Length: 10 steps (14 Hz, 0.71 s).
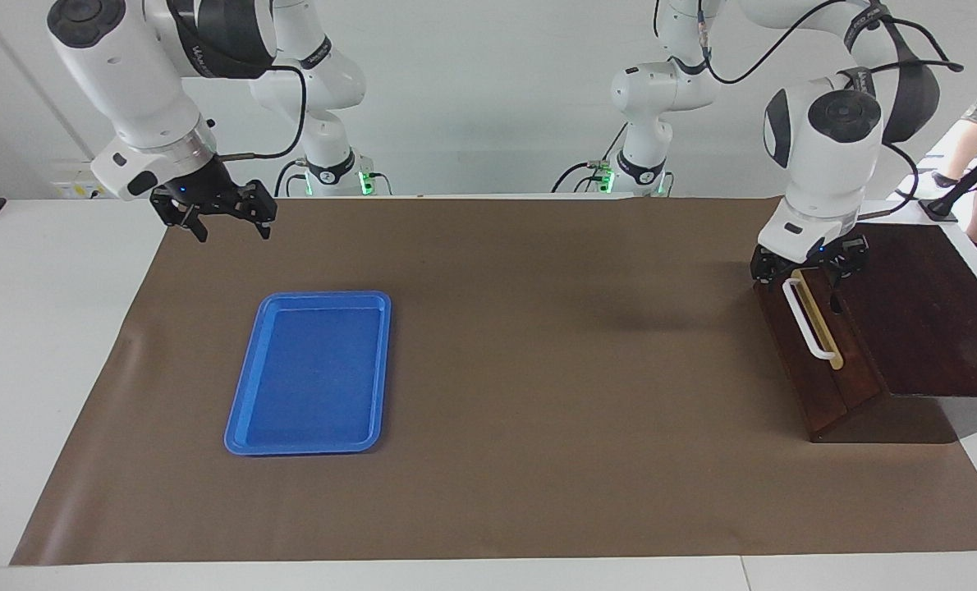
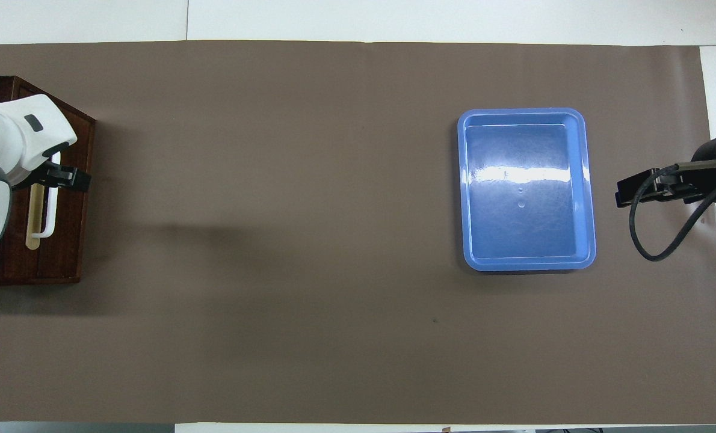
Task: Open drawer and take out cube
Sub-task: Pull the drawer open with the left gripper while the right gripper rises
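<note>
Dark brown drawer (image 1: 817, 361) with white bar handle, shut, at the left arm's table end

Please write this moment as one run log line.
left gripper: open, at drawer handle's end | drawer: closed | cube: unseen | right gripper: open, waiting

Dk brown drawer (image 1: 817, 373) w/ white handle (image 1: 804, 318) on tan strip (image 1: 825, 336), blue tray (image 1: 312, 373), brown mat (image 1: 538, 410)
</note>
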Each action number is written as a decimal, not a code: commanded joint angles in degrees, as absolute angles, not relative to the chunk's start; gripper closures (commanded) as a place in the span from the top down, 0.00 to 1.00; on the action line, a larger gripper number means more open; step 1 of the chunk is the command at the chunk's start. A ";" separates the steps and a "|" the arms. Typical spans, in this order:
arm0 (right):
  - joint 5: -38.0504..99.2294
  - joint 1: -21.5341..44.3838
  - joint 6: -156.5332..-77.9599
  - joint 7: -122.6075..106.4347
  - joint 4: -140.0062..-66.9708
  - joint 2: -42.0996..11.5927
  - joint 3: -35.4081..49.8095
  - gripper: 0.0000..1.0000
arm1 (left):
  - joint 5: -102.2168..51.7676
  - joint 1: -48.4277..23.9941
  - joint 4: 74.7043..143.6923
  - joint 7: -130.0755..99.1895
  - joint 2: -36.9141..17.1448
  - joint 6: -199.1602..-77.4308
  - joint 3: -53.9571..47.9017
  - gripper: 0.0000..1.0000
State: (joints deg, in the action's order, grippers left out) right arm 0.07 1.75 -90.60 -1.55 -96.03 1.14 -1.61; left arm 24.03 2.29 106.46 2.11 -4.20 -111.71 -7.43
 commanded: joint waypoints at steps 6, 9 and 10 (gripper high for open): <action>1.05 0.70 -95.09 11.48 -99.23 1.85 -1.32 1.00 | 33.49 4.91 117.60 2.11 -5.71 -127.08 -6.77 1.00; 1.14 1.49 -96.50 20.02 -99.14 0.53 -1.23 1.00 | 33.84 4.23 118.83 -0.16 -7.99 -128.85 -6.68 1.00; 1.14 1.58 -97.20 21.17 -99.05 0.35 -1.14 1.00 | 34.19 3.26 118.48 -4.79 -9.65 -129.11 -6.77 1.00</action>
